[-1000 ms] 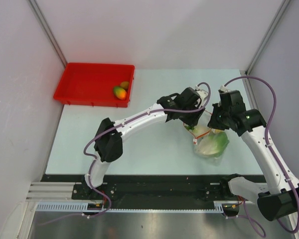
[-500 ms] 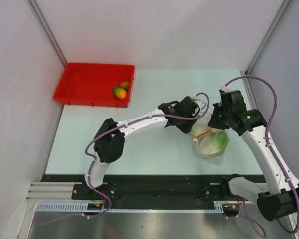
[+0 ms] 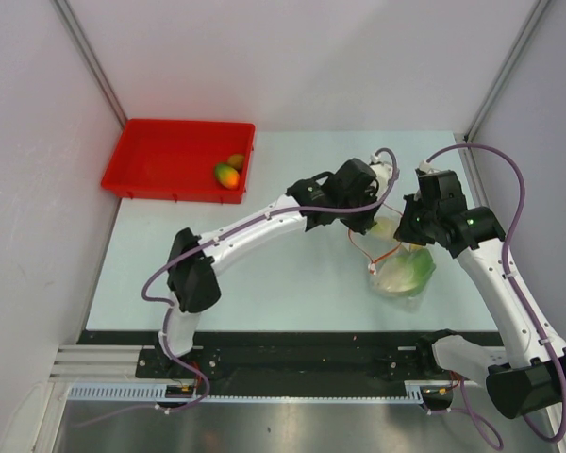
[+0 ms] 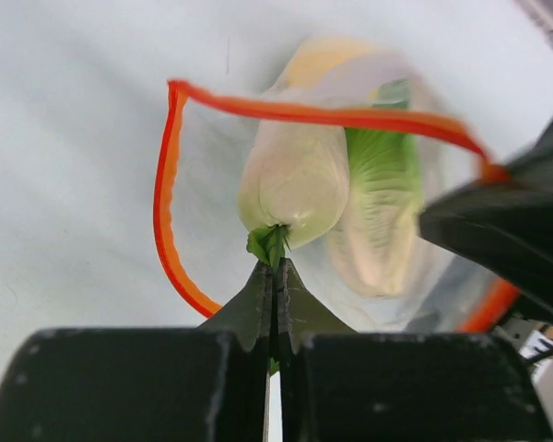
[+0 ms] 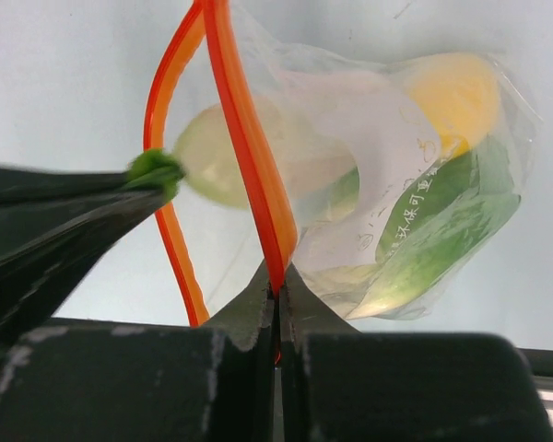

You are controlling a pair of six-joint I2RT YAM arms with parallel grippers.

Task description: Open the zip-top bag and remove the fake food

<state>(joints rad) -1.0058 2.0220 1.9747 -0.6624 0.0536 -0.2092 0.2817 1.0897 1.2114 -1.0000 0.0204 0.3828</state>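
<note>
The clear zip-top bag (image 3: 404,271) lies right of the table's middle, its red-orange zip strip (image 4: 166,207) gaping in a wide loop. My left gripper (image 4: 275,269) is shut on the green leafy tuft (image 4: 268,243) of the white radish (image 4: 295,180), which sits at the bag's mouth. A green lettuce (image 4: 383,180) lies behind it inside the bag. My right gripper (image 5: 277,279) is shut on the zip strip (image 5: 244,138) at the mouth's near side. A yellow piece (image 5: 456,90) and the lettuce (image 5: 442,221) show through the plastic.
A red tray (image 3: 165,156) stands at the back left, holding an orange-red mango-like fruit (image 3: 226,176) and a small brown piece (image 3: 236,160). The left arm (image 3: 255,226) arches across the middle of the table. White walls close in both sides.
My left gripper has shut on the radish's green tuft and risen a little. The right gripper has kept its hold on the zip strip.
</note>
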